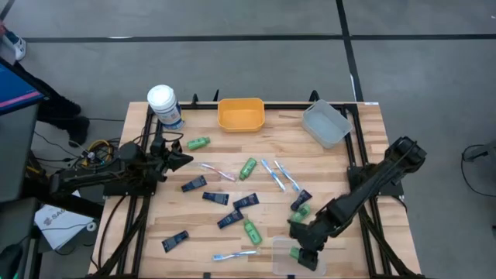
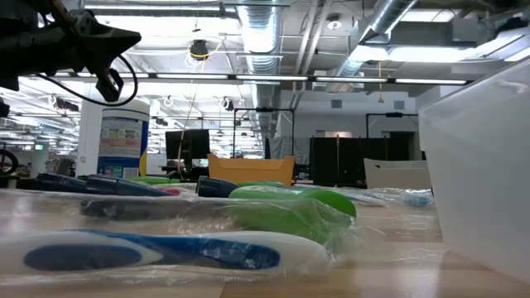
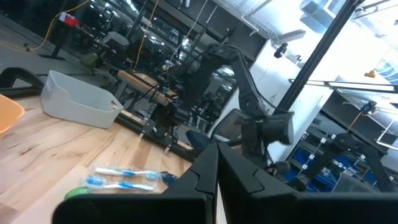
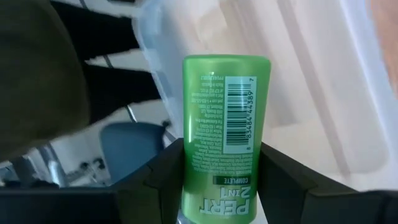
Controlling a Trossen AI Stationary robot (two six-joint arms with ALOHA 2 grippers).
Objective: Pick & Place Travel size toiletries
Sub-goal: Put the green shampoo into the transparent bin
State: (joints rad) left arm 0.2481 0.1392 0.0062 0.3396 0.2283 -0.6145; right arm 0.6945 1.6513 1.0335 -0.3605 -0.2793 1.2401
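Over on the left, the left gripper [image 1: 186,160] hangs above the wooden surface [image 1: 364,132] near the white-lidded canister [image 1: 163,102], its fingers [image 3: 205,180] pressed together with nothing between them. Just beyond its tip lies a green bottle [image 1: 198,142] on its side.

Moving across, the middle of the surface is strewn with travel toiletries. There are dark navy flat tubes [image 1: 215,198], one of them alone near the front left [image 1: 175,241], and a pink toothbrush [image 1: 218,171] in clear wrap. A second green bottle [image 1: 248,168] lies tilted below the orange bin [image 1: 240,114], and a third [image 1: 252,230] lies nearer the front. A pair of blue-and-white toothbrushes [image 1: 280,175] lies side by side, and another blue toothbrush [image 1: 235,254] rests at the front edge. The grey bin [image 1: 325,123] sits at the back right.

On the right, the right gripper [image 1: 306,252] is down at the front, over the clear bin [image 1: 284,256]. Its fingers [image 4: 283,180] are clamped on either side of a held bottle [image 4: 225,134]. This one is bright green with a barcode and fine print on its label, and "PERT 2in1" reads upside down in the right wrist view. It sits over the clear bin's pale interior, not resting on it as far as I can see.
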